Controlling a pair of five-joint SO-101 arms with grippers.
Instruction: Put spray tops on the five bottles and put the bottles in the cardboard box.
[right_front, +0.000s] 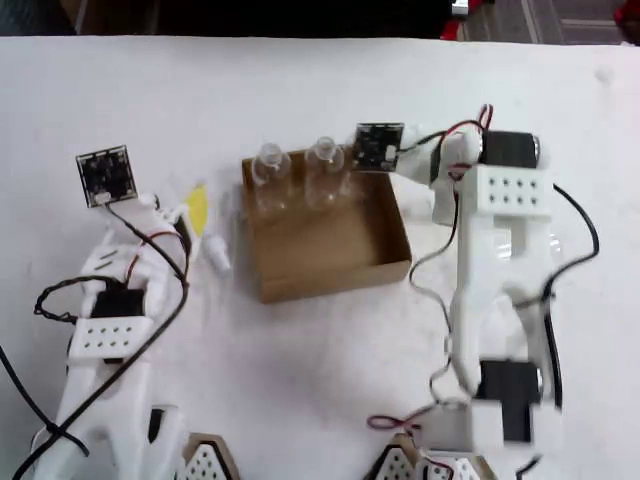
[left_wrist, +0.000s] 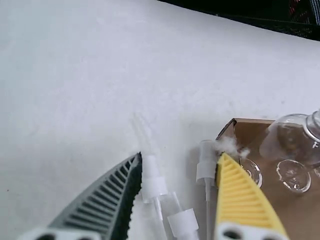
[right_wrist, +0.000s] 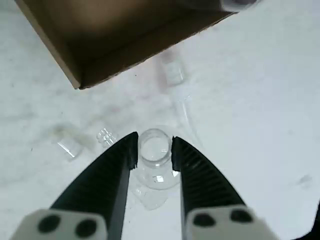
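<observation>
The left gripper (left_wrist: 180, 159) is seen held wide open just over the white table (right_front: 300, 380), its grey finger and yellow finger well apart. Nothing is gripped by it. Three white spray tops (left_wrist: 152, 181) are found lying on the table between and just below these fingers: one close to the grey finger, one (left_wrist: 206, 167) just beside the yellow fingertip, and a third (left_wrist: 182, 222) nearer the wrist. Beyond the yellow finger a corner of the cardboard box (left_wrist: 235, 127) is seen, with clear bottles (left_wrist: 292, 137) inside it.

The right gripper (right_wrist: 153, 141) is closed down to a narrow gap, and a clear bottle (right_wrist: 152, 152) is held in it by the neck, a black finger pressed against either side of the open mouth. No spray top is fitted on this bottle. Ahead of the fingertips the box's open side is seen, and small clear pieces (right_wrist: 67, 146) lie on the table between box and gripper.

In the high view two bottles (right_front: 270, 172) are stood at the far wall of the box (right_front: 330, 270).
</observation>
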